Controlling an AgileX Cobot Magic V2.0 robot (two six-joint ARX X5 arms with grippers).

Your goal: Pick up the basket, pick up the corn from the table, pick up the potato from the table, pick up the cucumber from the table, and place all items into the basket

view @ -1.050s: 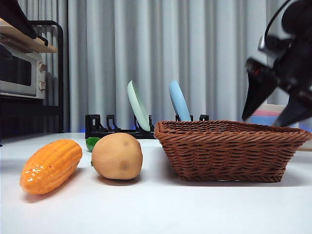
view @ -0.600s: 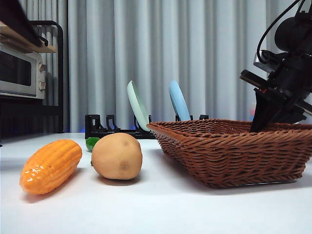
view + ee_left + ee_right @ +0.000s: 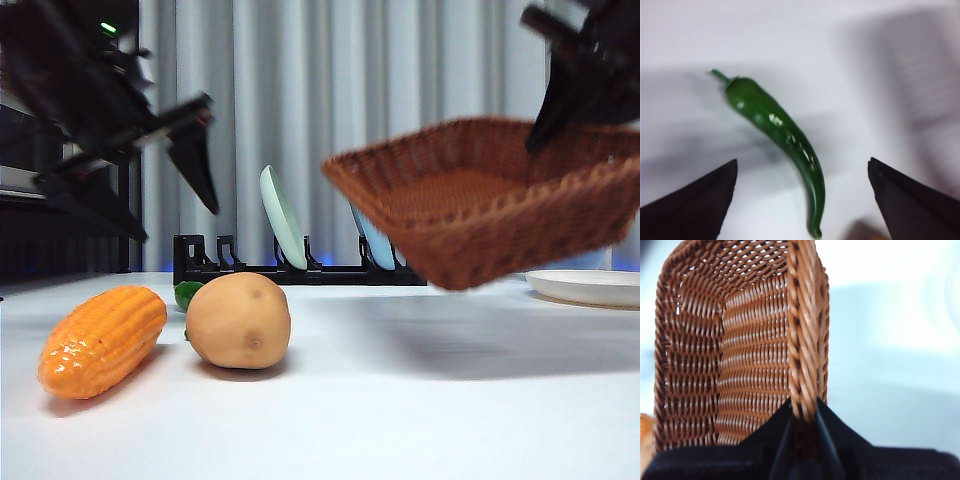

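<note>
My right gripper (image 3: 572,92) (image 3: 802,407) is shut on the braided rim of the brown wicker basket (image 3: 480,205) (image 3: 740,340). It holds the basket tilted in the air at the right, clear of the table (image 3: 420,420). The orange corn (image 3: 103,340) lies at the front left, with the tan potato (image 3: 238,320) beside it. Behind them a small end of the green cucumber (image 3: 188,294) shows. My left gripper (image 3: 170,205) (image 3: 802,161) hangs open at the upper left. In the left wrist view the long curved cucumber (image 3: 775,122) lies on the table below its jaws.
A black dish rack (image 3: 300,268) at the back holds a pale green plate (image 3: 283,218) and a blue plate (image 3: 375,240), partly behind the basket. A white plate (image 3: 590,287) lies flat on the table at the right.
The basket has risen off the table and tilted, with my right gripper shut on its rim. My left arm has come into view at the upper left.
</note>
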